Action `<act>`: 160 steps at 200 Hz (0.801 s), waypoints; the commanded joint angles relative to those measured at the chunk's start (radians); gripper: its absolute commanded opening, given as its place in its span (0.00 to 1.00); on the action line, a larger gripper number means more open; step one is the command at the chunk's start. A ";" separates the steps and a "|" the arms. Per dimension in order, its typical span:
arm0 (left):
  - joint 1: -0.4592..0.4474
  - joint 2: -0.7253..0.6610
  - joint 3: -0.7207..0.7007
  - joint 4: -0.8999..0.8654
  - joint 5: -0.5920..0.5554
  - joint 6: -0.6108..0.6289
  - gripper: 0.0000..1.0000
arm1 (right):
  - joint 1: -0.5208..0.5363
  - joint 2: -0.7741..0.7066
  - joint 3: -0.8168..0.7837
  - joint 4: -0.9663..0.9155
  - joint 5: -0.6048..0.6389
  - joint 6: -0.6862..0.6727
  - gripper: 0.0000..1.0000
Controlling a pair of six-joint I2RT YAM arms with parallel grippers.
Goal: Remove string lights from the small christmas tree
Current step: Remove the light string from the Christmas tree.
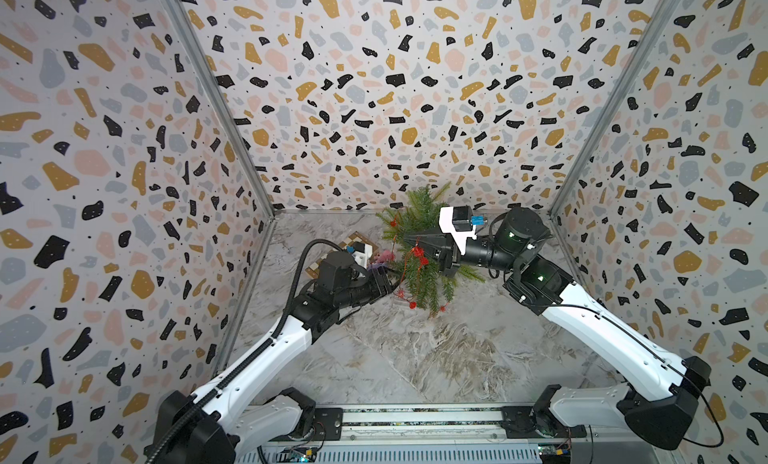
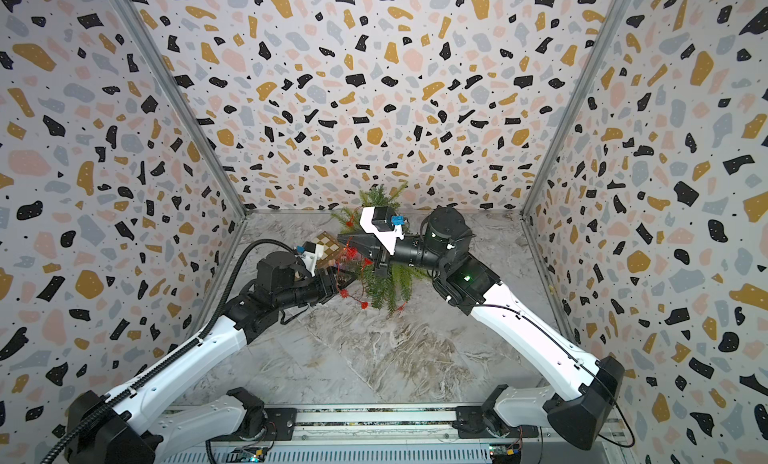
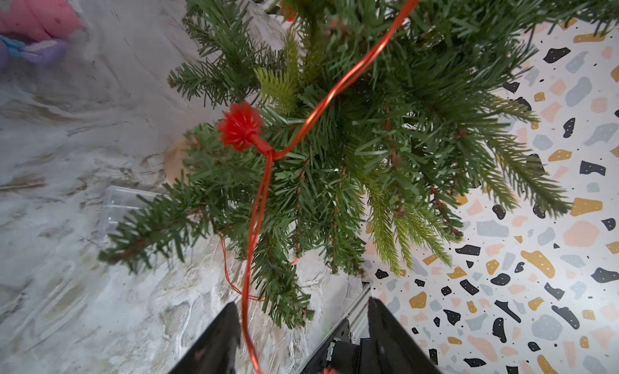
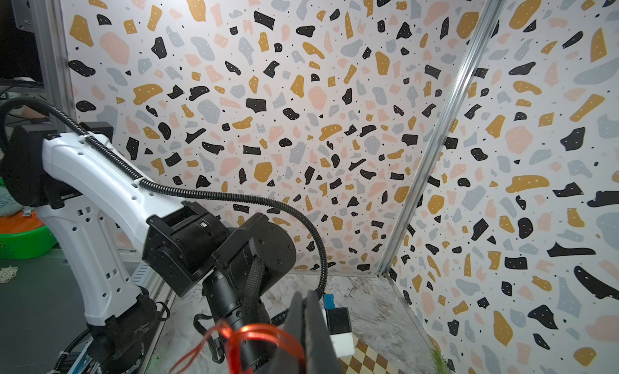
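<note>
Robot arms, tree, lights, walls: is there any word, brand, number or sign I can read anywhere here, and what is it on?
No text here can be read.
Small pale sticker on a joint of the left arm: too small and blurred to read.
The string lights, the small christmas tree and the chessboard show no writing.

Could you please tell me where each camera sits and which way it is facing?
Top views: high above the base rail, looking down at the table and small christmas tree; left arm and right arm show.
Left wrist: behind the open left end effector, facing the tree and string lights.
Right wrist: behind the right end effector, shut on the lights, facing the left arm.
Shared: top views and left wrist both show tree and lights.
</note>
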 commanded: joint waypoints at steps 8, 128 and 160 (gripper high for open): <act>-0.007 0.015 -0.024 0.095 -0.010 -0.021 0.54 | 0.007 -0.035 -0.001 0.019 0.006 0.014 0.00; -0.011 0.045 -0.011 0.140 -0.035 -0.029 0.10 | 0.011 -0.044 -0.020 0.021 0.015 0.019 0.00; -0.013 0.007 0.015 0.073 -0.068 0.025 0.01 | 0.011 -0.048 -0.029 0.021 0.020 0.020 0.00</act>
